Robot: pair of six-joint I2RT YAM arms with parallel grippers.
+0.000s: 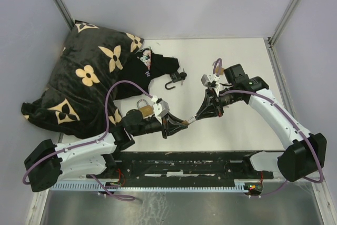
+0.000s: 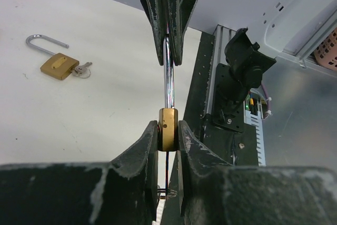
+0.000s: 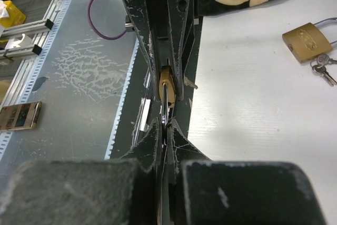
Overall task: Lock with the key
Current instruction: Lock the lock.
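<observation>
The left hand (image 2: 168,136) is gripping a brass padlock (image 2: 168,122) by the flat sides of its body, the two fingers closed tight against it with no gap showing. The padlock is hanging in the air between the two arms, above the near half of the bench (image 1: 237,67) and in front of the arm bases. Its steel shackle (image 2: 168,85) is pointing away from the left hand and running straight into the right hand (image 3: 165,130), which is pinching it with its fingers nearly together. A small ring (image 2: 167,192) is peeking out below the lock body, deep between the left fingers; it is possibly the key's ring, but the view there is too cramped to tell. A second brass padlock (image 2: 59,66) is lying flat on the bench with its shackle open and a bunch of keys (image 2: 83,69) touching it. Farther back, a black padlock (image 1: 176,79) is resting beside a black cloth (image 1: 89,72) with a printed picture.
</observation>
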